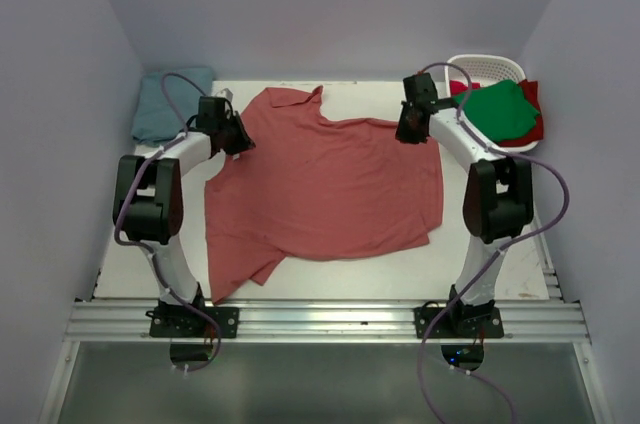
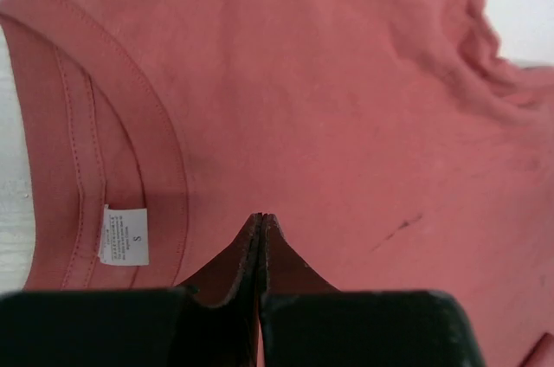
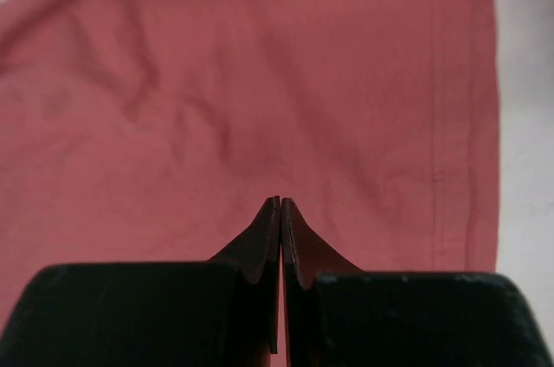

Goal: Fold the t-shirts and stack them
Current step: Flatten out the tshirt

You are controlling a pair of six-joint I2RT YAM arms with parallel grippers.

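A faded brick-red shirt (image 1: pixel 330 189) lies spread out over the middle of the table (image 1: pixel 500 274), its neck toward the left and its bottom hem toward the right. One sleeve reaches almost to the near edge on the left.

The left gripper (image 1: pixel 235 139) sits low over the shirt's left shoulder. From its own camera, its two fingers are pressed tight together (image 2: pixel 262 222) right above the cloth, just beside the neckline, where a small white size label (image 2: pixel 124 235) shows. The right gripper (image 1: pixel 408 129) is down at the shirt's far right side, fingers likewise closed against each other (image 3: pixel 280 204), with the stitched hem of the cloth running just to the right of them. Whether either pair pinches any cloth, I cannot tell.

A teal-blue shirt (image 1: pixel 165 109) lies bunched in the far left corner. At the far right, a green shirt (image 1: pixel 500 109) rests on a brighter red one (image 1: pixel 532 129), both spilling out of a white basket (image 1: pixel 487 65).
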